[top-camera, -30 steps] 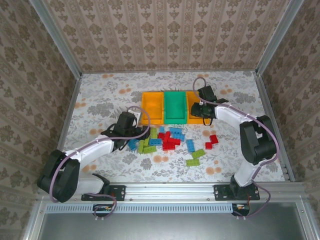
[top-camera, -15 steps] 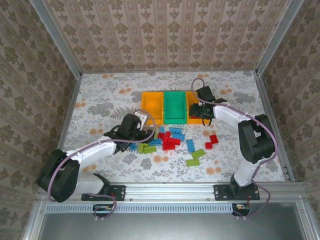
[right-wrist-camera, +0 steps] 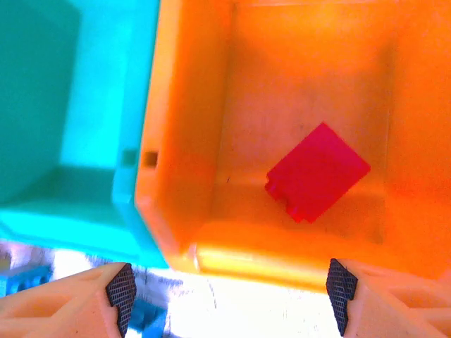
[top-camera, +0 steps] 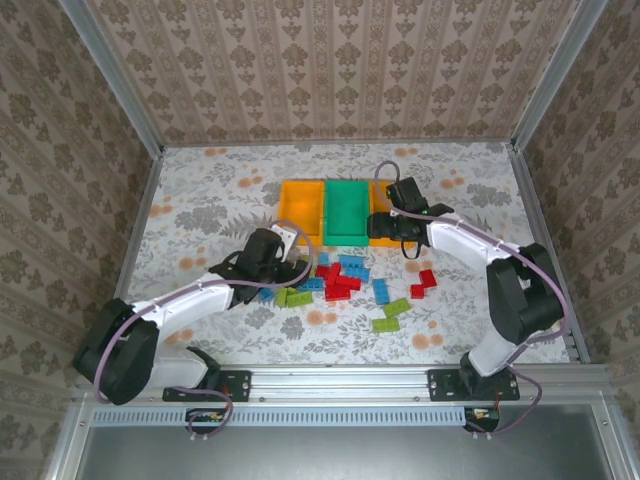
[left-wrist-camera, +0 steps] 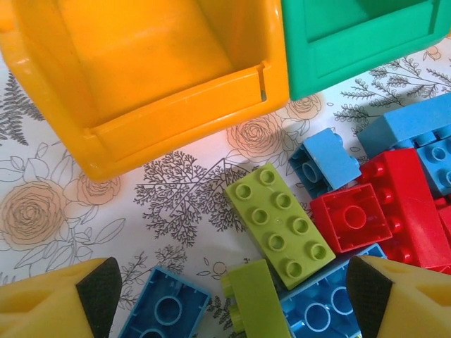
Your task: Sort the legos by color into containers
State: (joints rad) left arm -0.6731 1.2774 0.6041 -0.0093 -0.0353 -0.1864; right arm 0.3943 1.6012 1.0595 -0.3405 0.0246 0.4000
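**A:** Where is the left gripper (left-wrist-camera: 232,296) hanging, and is it carrying anything?

**B:** It is hovering over the near-left edge of the pile of red, blue and lime green studded plastic bricks (top-camera: 340,280). The pile is lying on the flowered tablecloth (top-camera: 200,200), just in front of the left orange-yellow plastic bin (left-wrist-camera: 190,105). The gripper's fingers are standing wide apart and gripping nothing. A lime green eight-stud brick (left-wrist-camera: 280,225) is lying flat, studs up, between them and a little ahead.

**A:** How is that brick going to handle?

**B:** I am judging it light, rigid and fairly slick, since it looks like hard moulded plastic. Squeezing is unlikely to hurt it, but a skewed pinch could send it squirting out sideways. I am favouring the two long smooth side walls, pinching across the short width, below the studs. A small blue brick (left-wrist-camera: 324,160) and a square red brick (left-wrist-camera: 350,217) are crowding its right side, so that finger is needing care.

**A:** And the right gripper (right-wrist-camera: 231,296)?

**B:** It is hovering, fingers wide and empty, above the right orange-yellow plastic bin (right-wrist-camera: 176,141), where one red plastic brick (right-wrist-camera: 317,172) is lying on the floor. The green plastic bin (right-wrist-camera: 91,176) is standing right against that bin's left wall.
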